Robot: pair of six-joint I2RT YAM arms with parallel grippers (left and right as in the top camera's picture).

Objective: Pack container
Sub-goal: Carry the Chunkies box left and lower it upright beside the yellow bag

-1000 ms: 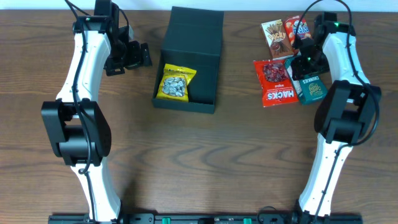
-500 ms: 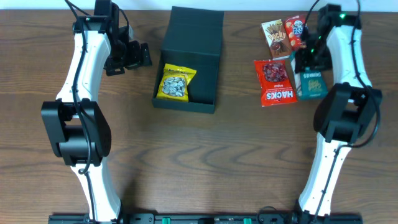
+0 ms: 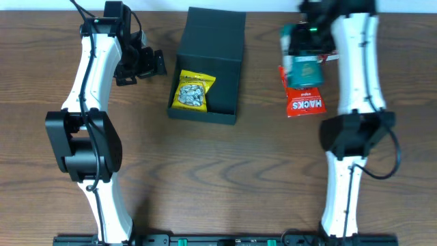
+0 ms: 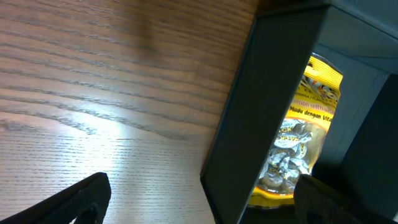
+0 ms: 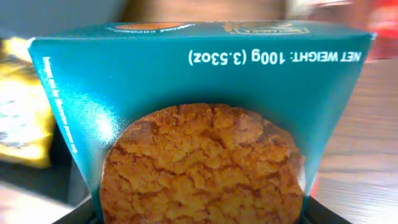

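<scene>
The container [image 3: 232, 82], a dark box with its flap lid open at the back, sits at the table's middle top and holds a yellow snack packet [image 3: 192, 92]. My right gripper [image 3: 305, 63] is shut on the teal cookie packet [image 3: 304, 71] and holds it in the air above the red packet, right of the box. The cookie packet fills the right wrist view [image 5: 199, 124]. My left gripper [image 3: 142, 65] is open and empty, left of the box; the left wrist view shows the box wall [image 4: 261, 118] and the yellow packet [image 4: 298, 143].
A red HACKS packet [image 3: 305, 104] lies on the table right of the box, partly under the held packet. The other snack packets at the back right are hidden behind my right arm. Wood table all around.
My right gripper has lifted the teal cookie packet off the table and carried it left toward the box. The left arm has not moved.
</scene>
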